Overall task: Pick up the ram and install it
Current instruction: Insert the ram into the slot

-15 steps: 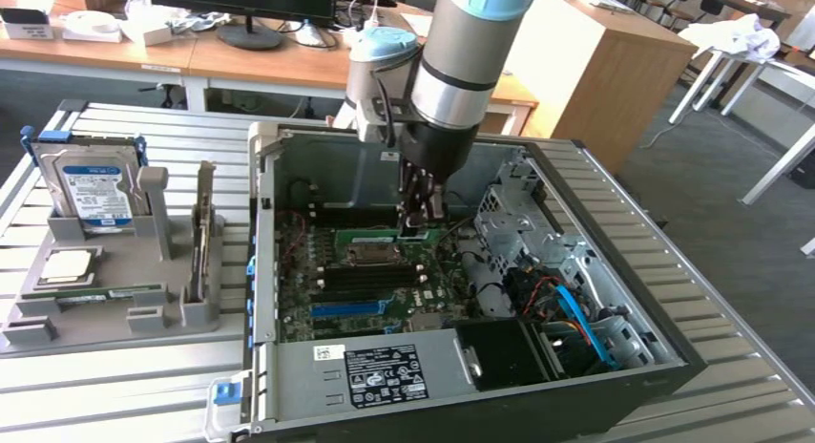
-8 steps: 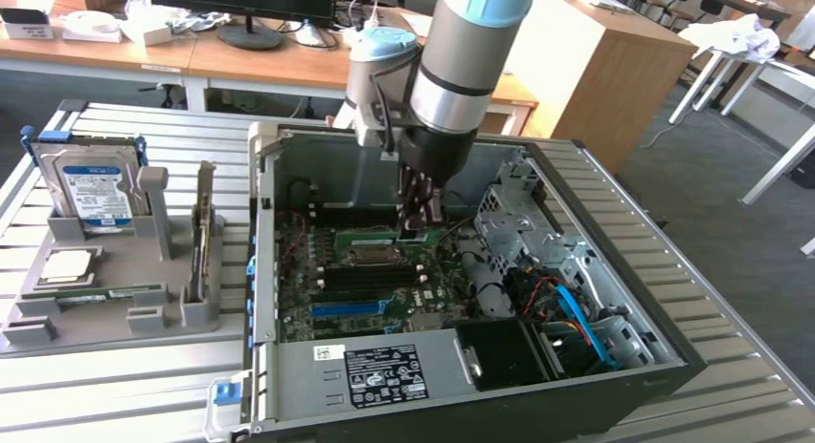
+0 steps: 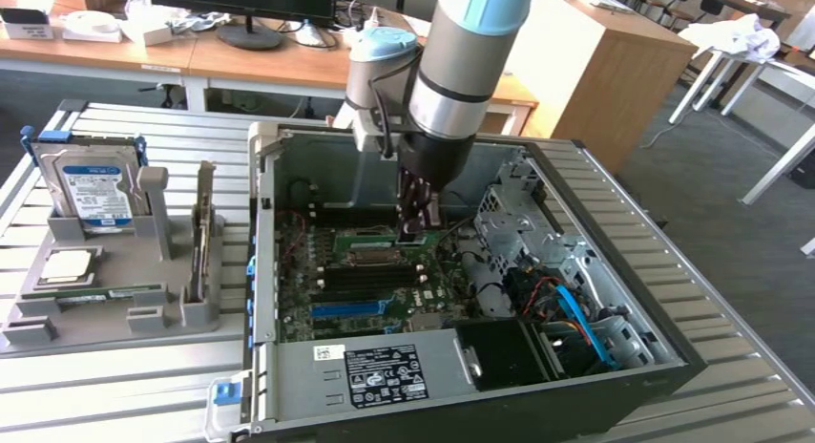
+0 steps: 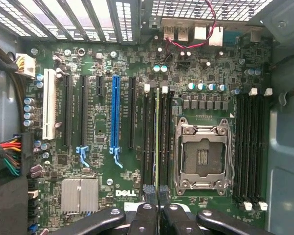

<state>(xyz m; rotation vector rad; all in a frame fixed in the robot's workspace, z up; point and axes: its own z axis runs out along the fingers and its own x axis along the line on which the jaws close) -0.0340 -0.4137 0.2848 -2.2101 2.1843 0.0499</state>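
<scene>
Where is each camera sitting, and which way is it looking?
Exterior view: sits off the arm, high outside the open dark metal computer case, looking down at a slant into it; the silver-and-blue robot arm and its end effector show.
Wrist view: sits on the wrist, facing the green motherboard squarely; the black end effector shows, shut on the thin green ram stick, seen edge-on.
Shared: both see the motherboard, its square silver processor socket and the end effector.

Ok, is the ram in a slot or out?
Cannot tell: the ram stands edge-on, parallel to the slots, gripper shut on it.
</scene>
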